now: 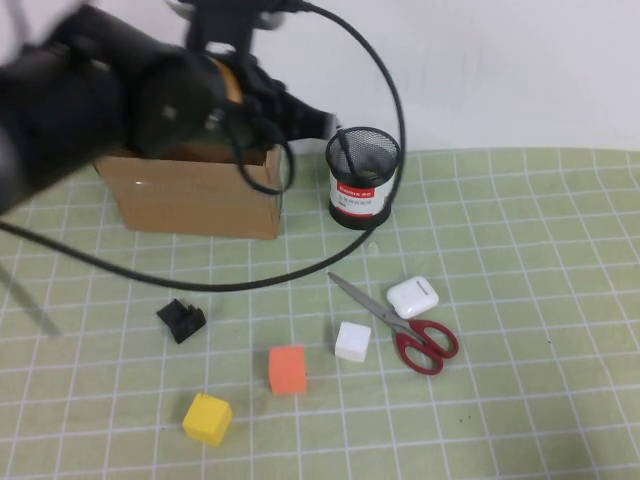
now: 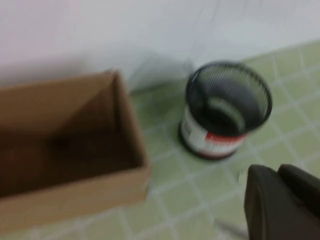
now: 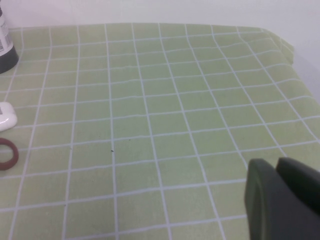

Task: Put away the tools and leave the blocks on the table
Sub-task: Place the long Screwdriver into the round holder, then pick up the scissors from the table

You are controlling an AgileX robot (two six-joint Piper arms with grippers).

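High view: black pen (image 1: 344,150) already stands in the mesh cup (image 1: 362,178); left gripper (image 1: 318,122) above, jaws together, empty. Scissors (image 1: 400,323) remain on the table (image 1: 520,260) beside three blocks (image 1: 287,370). Right gripper (image 3: 282,200) parked, closed

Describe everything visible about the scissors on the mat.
The scissors have steel blades and red loop handles. They lie flat and closed on the green gridded table, blade tips pointing toward the cardboard box, handles toward the robot. A white rounded case sits right against the blades' right side; the white block lies just to the left, apart. No gripper is near them.
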